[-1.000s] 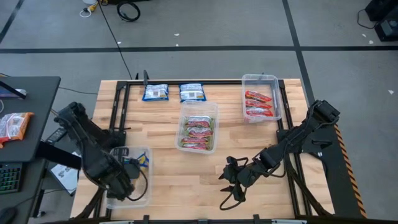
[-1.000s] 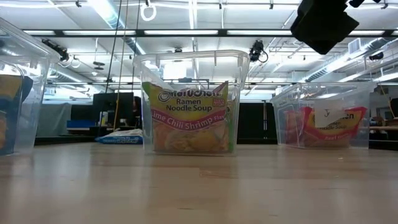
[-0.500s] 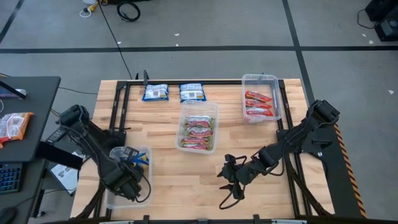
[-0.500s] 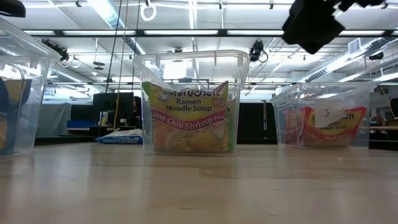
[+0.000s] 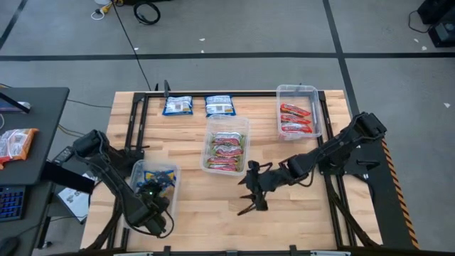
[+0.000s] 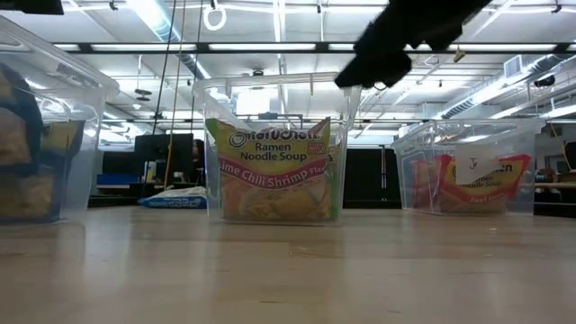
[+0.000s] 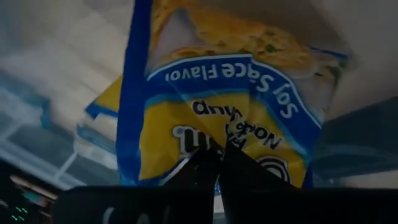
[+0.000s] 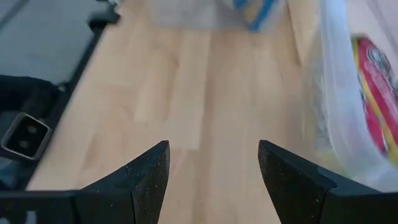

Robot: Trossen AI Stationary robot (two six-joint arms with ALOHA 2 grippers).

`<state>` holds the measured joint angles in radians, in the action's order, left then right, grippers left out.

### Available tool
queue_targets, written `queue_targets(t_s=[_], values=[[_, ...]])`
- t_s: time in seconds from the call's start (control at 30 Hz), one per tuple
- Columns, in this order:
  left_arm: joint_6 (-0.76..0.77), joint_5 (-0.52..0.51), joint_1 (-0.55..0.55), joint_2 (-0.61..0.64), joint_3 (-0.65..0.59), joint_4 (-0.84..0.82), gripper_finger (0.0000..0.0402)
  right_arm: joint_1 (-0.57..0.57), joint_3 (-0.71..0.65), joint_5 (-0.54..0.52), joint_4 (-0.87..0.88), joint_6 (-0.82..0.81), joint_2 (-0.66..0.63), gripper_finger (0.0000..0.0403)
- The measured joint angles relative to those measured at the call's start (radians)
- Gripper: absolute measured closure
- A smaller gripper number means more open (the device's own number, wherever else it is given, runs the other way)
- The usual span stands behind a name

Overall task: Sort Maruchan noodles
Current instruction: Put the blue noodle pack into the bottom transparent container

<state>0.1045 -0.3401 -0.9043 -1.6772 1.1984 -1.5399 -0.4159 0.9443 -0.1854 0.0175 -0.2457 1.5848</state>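
My left gripper [image 5: 152, 195] is down inside the clear tub [image 5: 136, 171] at the table's near left, shut on a blue-and-yellow noodle packet [image 7: 217, 93]. My right gripper [image 5: 249, 197] hangs open above bare wood near the table's middle, just in front of the middle tub [image 5: 210, 135], which holds green-pink packets [image 5: 226, 151]. Nothing is between its fingers [image 8: 146, 177]. Two more blue packets [image 5: 178, 105] [image 5: 220, 105] lie flat at the far edge. Red packets [image 5: 295, 119] lie in the far-right tub [image 5: 316, 107]. My left gripper pinches the blue-and-yellow packet by one edge [image 7: 214, 148] between its two fingertips. The fingers come from above, slanting down into the tub. The packet stands out beyond the fingertips inside the tub; whether it rests on the tub's bottom I cannot tell.
The low view shows the near-left tub [image 6: 45, 135], the middle tub [image 6: 274, 144] and the far-right tub [image 6: 468, 171], with my right arm [image 6: 405, 36] dark above. A black rail frame [image 5: 138, 121] runs round the table. Bare wood lies across the near middle [image 5: 213, 206].
My left gripper has sunk into the near-left tub with the blue-and-yellow packet and has rolled about its own line, turning the packet with it. My right gripper, still open, has swung toward the table's left, nearer the middle tub.
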Motion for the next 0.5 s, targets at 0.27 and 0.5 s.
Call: queue_targets(t_s=[0.27, 0.5], values=[[-0.099, 0.071, 0.0, -0.007, 0.0, 0.03, 0.0385, -0.026, 0.0, 0.097, -0.149, 0.231, -0.018, 0.0158], [-0.081, 0.029, 0.011, -0.006, 0.0, 0.027, 0.0368, -0.027, 0.001, 0.075, -0.095, 0.212, -0.018, 0.0159]])
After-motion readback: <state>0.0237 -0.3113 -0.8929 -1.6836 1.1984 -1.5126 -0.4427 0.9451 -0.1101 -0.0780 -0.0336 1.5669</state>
